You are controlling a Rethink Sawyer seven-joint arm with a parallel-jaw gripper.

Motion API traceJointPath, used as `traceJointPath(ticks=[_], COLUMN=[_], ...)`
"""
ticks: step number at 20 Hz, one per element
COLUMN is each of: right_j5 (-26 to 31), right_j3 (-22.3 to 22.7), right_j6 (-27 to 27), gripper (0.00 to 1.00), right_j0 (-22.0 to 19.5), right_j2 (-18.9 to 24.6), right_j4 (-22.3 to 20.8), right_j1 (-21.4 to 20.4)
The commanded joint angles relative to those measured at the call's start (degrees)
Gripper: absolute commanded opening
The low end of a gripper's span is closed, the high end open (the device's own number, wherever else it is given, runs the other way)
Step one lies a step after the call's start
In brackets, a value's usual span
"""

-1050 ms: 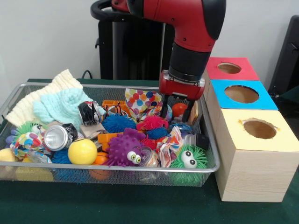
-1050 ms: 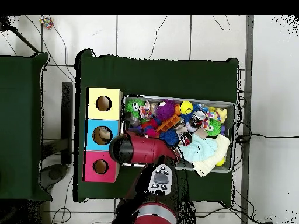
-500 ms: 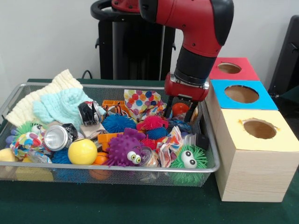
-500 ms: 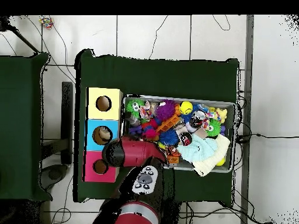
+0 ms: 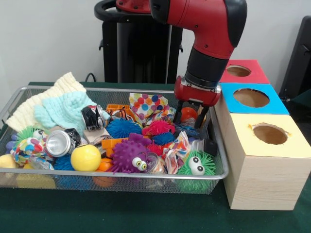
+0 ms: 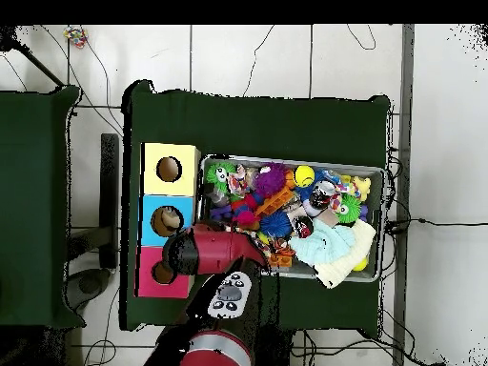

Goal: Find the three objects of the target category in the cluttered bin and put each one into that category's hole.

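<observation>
Front view: the pincer (image 5: 190, 114) is open over an orange ball (image 5: 187, 113) in the bin (image 5: 121, 173) beside the blue-topped box (image 5: 251, 97) (presumably bound for a hole).

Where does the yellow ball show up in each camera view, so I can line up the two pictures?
Front view: the yellow ball lies at the bin's front edge, left of centre, beside the crushed can.
Overhead view: the yellow ball sits at the bin's upper edge, right of centre.
Shared landmark: the yellow box, at the row's end nearest the ball's side of the bin.
</observation>
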Motion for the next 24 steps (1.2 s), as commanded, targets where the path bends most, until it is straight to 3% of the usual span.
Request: traceJointPath(ticks=[1,16,17,24], right_j5=[-3.34,-4.8,-4.94,-5.1], right_j3=[1.81,0.92,0.93,0.63], right_j6=[8.52,8.17,8.17,8.01], gripper=[1.0,1.0,0.0,0.0], right_j0=[-1.96,-4.74,-4.8,-4.66], right_j2=[4.05,6.09,6.16,5.84], right_j4=[-1.08,-1.05,-1.07,-0.93], right_j1=[2.14,4.01,3.98,4.42])
